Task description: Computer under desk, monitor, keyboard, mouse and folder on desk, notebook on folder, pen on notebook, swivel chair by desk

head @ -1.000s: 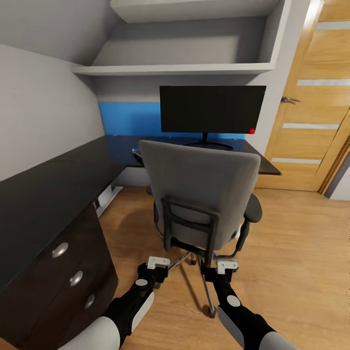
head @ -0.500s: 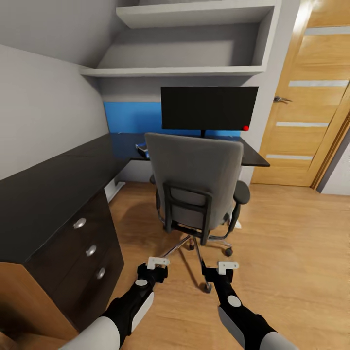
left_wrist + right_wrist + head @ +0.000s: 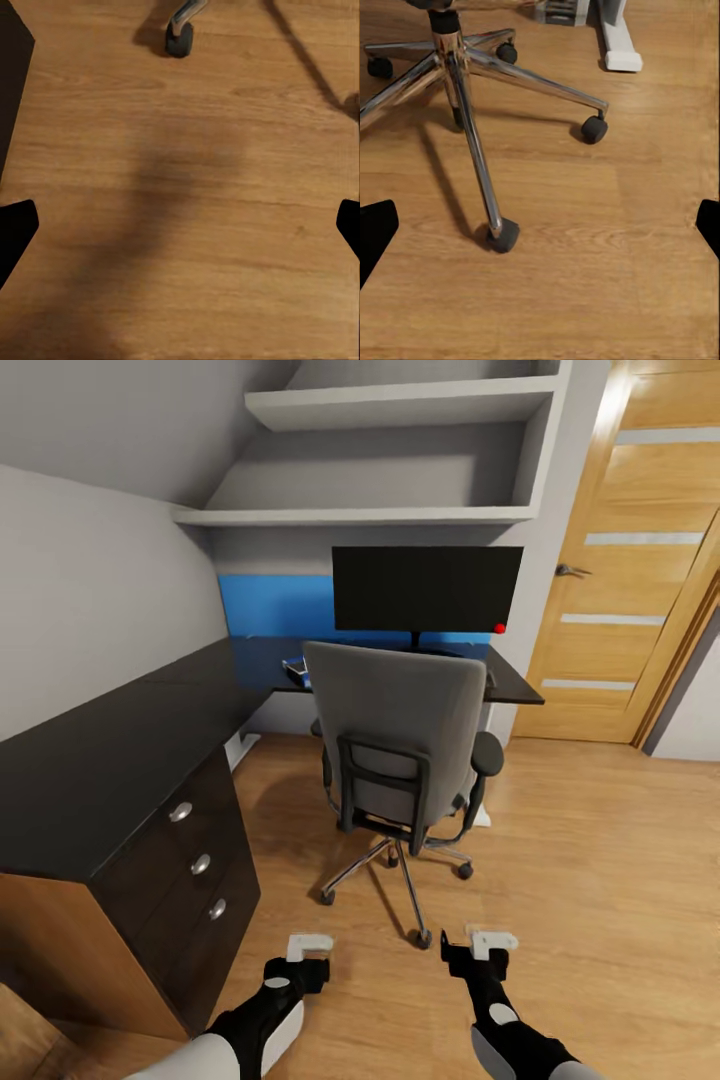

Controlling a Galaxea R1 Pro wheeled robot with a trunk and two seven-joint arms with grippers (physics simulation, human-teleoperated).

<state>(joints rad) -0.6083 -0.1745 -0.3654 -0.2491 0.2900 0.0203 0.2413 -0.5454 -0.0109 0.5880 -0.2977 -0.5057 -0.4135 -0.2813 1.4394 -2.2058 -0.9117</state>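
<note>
The chair (image 3: 400, 745) stands at the centre of the head view, its back toward the camera and its seat tucked against the desk (image 3: 120, 750), whose black top runs from the lower left up to the monitor (image 3: 427, 589) at upper centre. A small blue thing on the desk at the chair's left edge may be the folder (too hidden to say). Both arms hang low over bare floor (image 3: 600, 860): the left gripper (image 3: 308, 948) and right gripper (image 3: 490, 942) have their fingers spread wide and hold nothing. The risk I see: the nearest caster (image 3: 502, 235) lies just ahead of the right gripper, so a careless advance could knock the chair askew, or clip the drawers (image 3: 195, 865) at left.
</note>
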